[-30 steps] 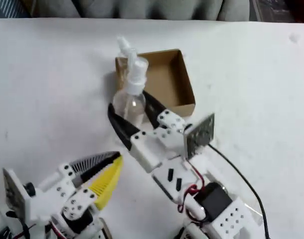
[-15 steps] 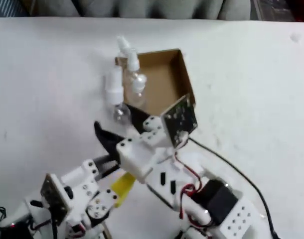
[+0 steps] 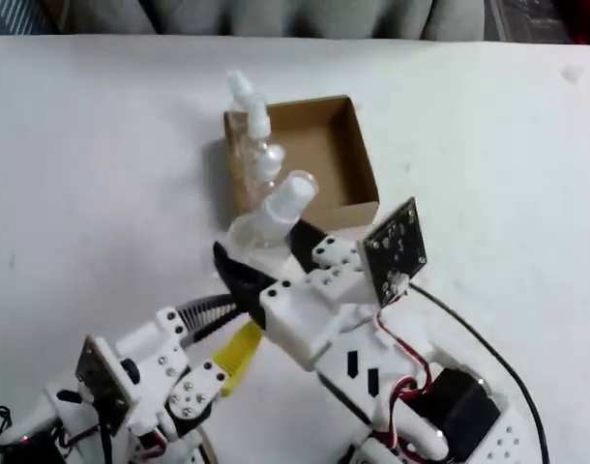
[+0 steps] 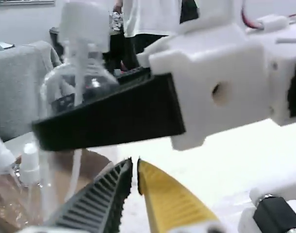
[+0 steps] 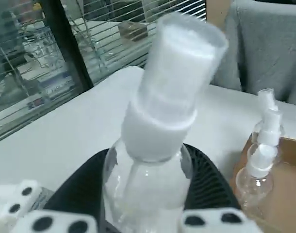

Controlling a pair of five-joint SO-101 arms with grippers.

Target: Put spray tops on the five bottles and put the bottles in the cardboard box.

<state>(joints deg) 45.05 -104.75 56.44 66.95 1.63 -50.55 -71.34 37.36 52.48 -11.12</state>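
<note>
Bottle (image 3: pixel 259 230), spray top (image 3: pixel 290 191) already on, is pinched in the right claw (image 3: pixel 266 249). Over the last second it has tipped from upright to leaning, top aimed at the box (image 3: pixel 365 174) near the tabletop's far edge. The left claw (image 3: pixel 247 319) has swung in from the near left corner to just beside the right one, nearly pressed together and holding nothing. Other capped bottles (image 3: pixel 261 145) stand in the box. This one looks ready to go in.
</note>
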